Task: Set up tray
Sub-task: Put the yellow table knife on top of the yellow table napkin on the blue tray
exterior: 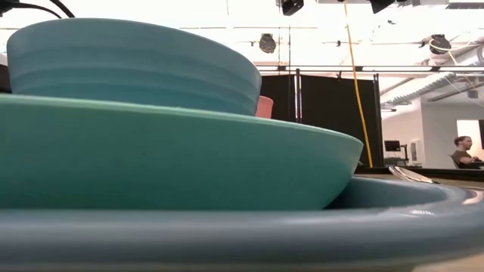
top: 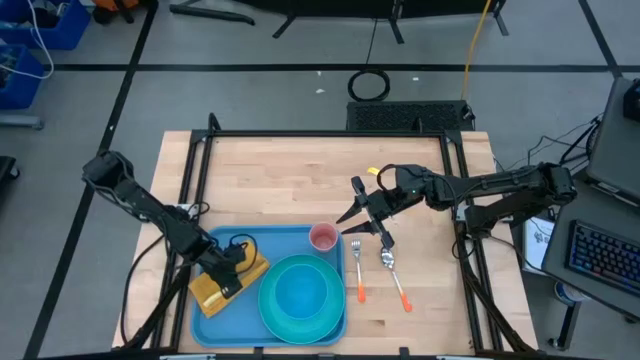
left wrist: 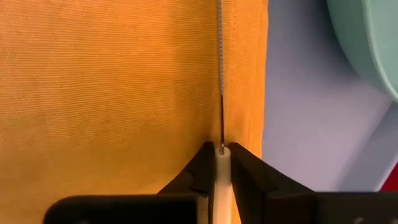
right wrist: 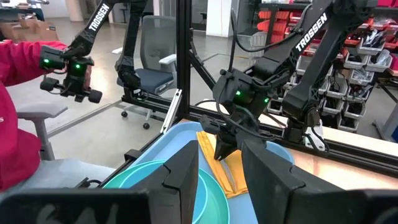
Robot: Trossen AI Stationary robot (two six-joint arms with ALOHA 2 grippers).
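The light-blue tray (top: 290, 240) lies at the table's near edge. On it sits a teal plate (top: 275, 320) with a blue bowl (top: 302, 290) on top, and a pink cup (top: 323, 237) stands at its far right corner. An orange napkin (top: 215, 295) lies on the tray's left part. My left gripper (top: 235, 280) is over the napkin, shut on a knife (left wrist: 220, 62) with a pale handle. My right gripper (top: 360, 203) hangs open above the table, right of the cup, with nothing between its fingers. My left gripper pinches the knife's pale handle (left wrist: 222, 177) between its two fingers, coming steeply from above. The fingers lie in line with the knife. The thin blade (right wrist: 230, 177) runs forward from the fingers along the napkin (left wrist: 112, 93), close to its stitched hem; whether it rests on the cloth I cannot tell.
A fork (top: 357, 270) and a spoon (top: 393, 272), both with orange handles, lie on the wooden table right of the tray. A black frame runs along the table's sides. A person in a red sleeve (right wrist: 18, 62) sits at the table's near side.
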